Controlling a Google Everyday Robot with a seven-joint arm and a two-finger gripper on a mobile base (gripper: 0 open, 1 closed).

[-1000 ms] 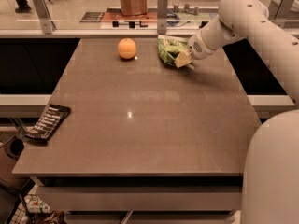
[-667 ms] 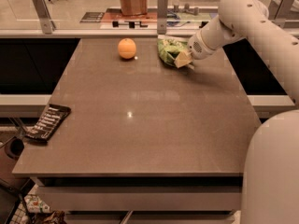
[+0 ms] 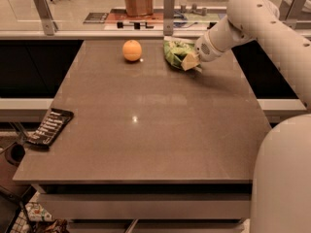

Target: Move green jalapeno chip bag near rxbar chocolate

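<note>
One rxbar chocolate (image 3: pixel 49 126) lay far off to the left of the gripper (image 3: pixel 190 62), and much closer to the front. It was black with rows of white letters. It sat at the left edge of the brown table (image 3: pixel 155 130), with part of it sticking out past the side.

One orange (image 3: pixel 132 50) sat at the back of the table. It was to the left of the gripper, near it but not touching it.

One green jalapeno chip bag (image 3: pixel 174 51) lay just to the right of the orange, with a small gap between them. The bag was at the back of the table too, far from the bar. It was right against the gripper, on its left side, and the two looked like they touched.

The one gripper was low over the table at the right end of the bag. It was shut, but it was not clear if it had hold of the bag.

One white arm (image 3: pixel 252 18) went up and to the right from the gripper. One brown box (image 3: pixel 138 3) stood behind the table, up and to the left of the gripper.
</note>
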